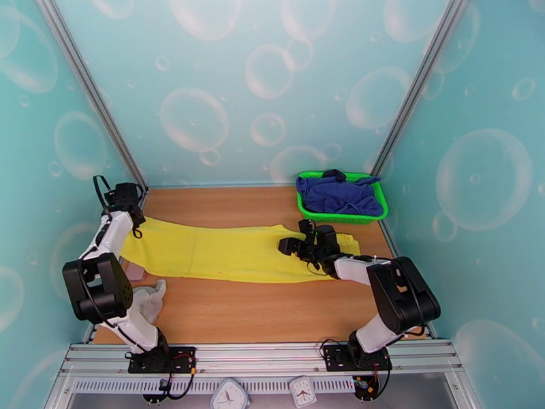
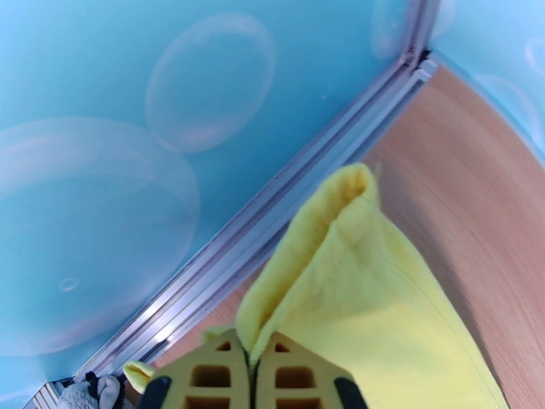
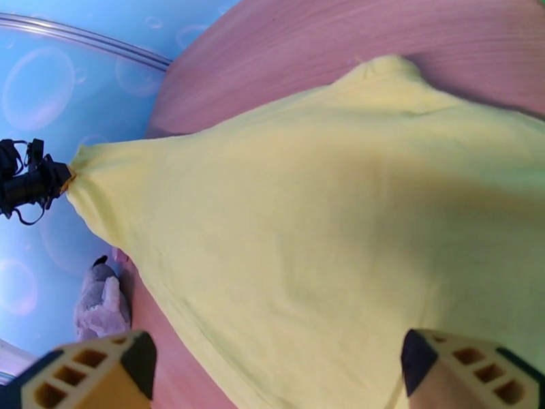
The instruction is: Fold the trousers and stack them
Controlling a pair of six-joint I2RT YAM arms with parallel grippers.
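Observation:
The bright yellow trousers (image 1: 231, 250) lie stretched in a long band across the wooden table, from the far left to the right. My left gripper (image 1: 129, 211) is shut on their left end; in the left wrist view the yellow fabric (image 2: 354, 294) is pinched between the shut fingers (image 2: 211, 373) and lifted into a fold near the wall rail. My right gripper (image 1: 294, 245) hovers open over the right part of the trousers (image 3: 306, 233), its fingertips (image 3: 95, 369) wide apart with only the spread cloth below them.
A green basket (image 1: 378, 214) with a dark blue garment (image 1: 337, 193) stands at the back right. A small grey-white plush toy lies at the near left by the left arm. Bare wood fills the near middle of the table (image 1: 272, 308).

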